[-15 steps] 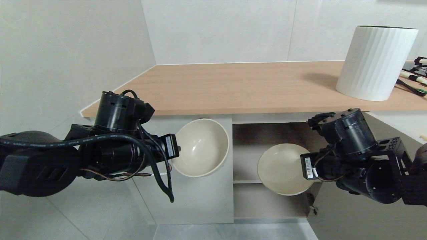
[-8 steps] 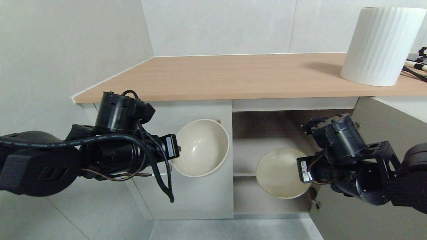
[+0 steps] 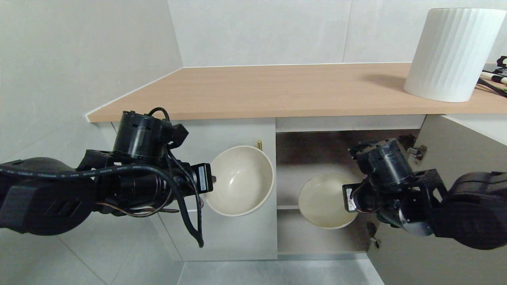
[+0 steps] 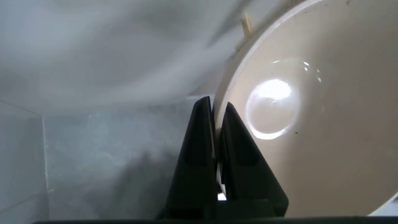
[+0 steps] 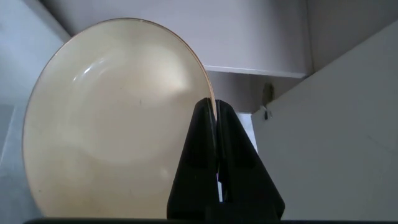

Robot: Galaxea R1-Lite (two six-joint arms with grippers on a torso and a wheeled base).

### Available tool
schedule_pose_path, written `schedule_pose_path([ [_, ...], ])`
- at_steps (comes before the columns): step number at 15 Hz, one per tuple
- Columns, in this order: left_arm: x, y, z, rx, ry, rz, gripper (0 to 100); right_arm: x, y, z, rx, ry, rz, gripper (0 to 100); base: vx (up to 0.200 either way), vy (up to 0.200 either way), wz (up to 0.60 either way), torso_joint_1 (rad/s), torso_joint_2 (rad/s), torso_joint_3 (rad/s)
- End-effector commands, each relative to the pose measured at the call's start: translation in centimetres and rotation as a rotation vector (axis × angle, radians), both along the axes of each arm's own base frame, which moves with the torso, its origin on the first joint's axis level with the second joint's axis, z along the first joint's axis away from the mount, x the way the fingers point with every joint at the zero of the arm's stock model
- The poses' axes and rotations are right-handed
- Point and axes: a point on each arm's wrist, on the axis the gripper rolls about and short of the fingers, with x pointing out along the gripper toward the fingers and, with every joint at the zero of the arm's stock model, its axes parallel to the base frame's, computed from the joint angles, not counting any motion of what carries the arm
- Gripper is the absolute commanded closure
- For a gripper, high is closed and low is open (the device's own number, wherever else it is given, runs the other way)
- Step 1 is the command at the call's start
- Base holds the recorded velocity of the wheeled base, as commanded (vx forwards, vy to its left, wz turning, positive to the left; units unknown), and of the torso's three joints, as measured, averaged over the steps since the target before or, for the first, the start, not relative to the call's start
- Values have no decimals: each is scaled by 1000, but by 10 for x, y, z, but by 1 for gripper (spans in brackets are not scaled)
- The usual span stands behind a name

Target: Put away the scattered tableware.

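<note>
Cream bowl (image 3: 239, 181) rim-pinched in our left gripper (image 4: 215, 121), before the closed door (image 3: 237, 237) | shallow dish (image 3: 321, 200) rim-clamped in our right gripper (image 5: 216, 115), at the open cabinet (image 3: 317, 142) level with its shelf (image 3: 287, 207) | we judge rim grips keep both tilted for sliding in

Bowl (image 3: 241, 180), held at its rim by left gripper (image 3: 211, 183), is in front of the closed cabinet door (image 3: 237, 237). Right of it, plate (image 3: 323, 200) in right gripper (image 3: 349, 198) is at the open compartment, level with shelf (image 3: 287, 207). Countertop (image 3: 277, 91) is above, with a ribbed container (image 3: 451, 55) on it far right.
</note>
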Motion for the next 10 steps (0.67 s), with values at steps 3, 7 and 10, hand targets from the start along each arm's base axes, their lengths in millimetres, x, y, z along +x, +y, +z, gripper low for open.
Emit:
schedule_pose_path([
  [3, 3, -6, -13, 54, 24, -78, 100, 63, -1, -40, 1, 55, -65, 100, 0, 0, 0, 0, 0, 0],
  [7, 6, -15, -27, 108, 46, -128, 100, 107, -17, -46, 49, 49, -105, 100, 0, 0, 0, 0, 0, 0],
  [10, 5, -15, -27, 108, 46, -129, 100, 143, -17, -79, 9, 72, -123, 100, 0, 0, 0, 0, 0, 0],
])
